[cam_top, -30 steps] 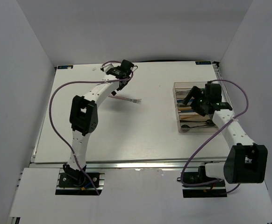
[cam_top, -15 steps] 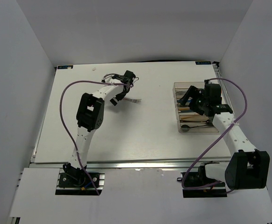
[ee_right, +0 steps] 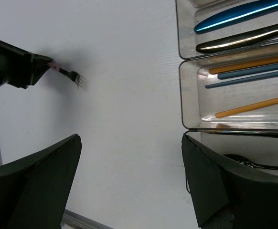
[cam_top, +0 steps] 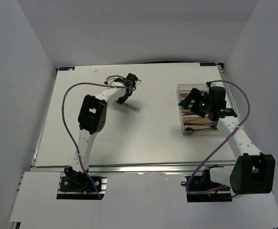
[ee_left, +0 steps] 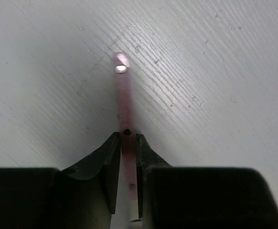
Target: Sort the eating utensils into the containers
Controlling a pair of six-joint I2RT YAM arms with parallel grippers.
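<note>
Left gripper (ee_left: 127,138): jaws pinched on pink-handled fork (ee_left: 123,95), white table (ee_left: 201,71) beneath. Right gripper (ee_right: 131,148): jaws wide, over clear tray (ee_right: 181,98) edge.

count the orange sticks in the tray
2, both in one compartment of the tray: one orange stick along its upper wall, the other lower down, two teal sticks between them. More may be hidden past the frame edge.
</note>
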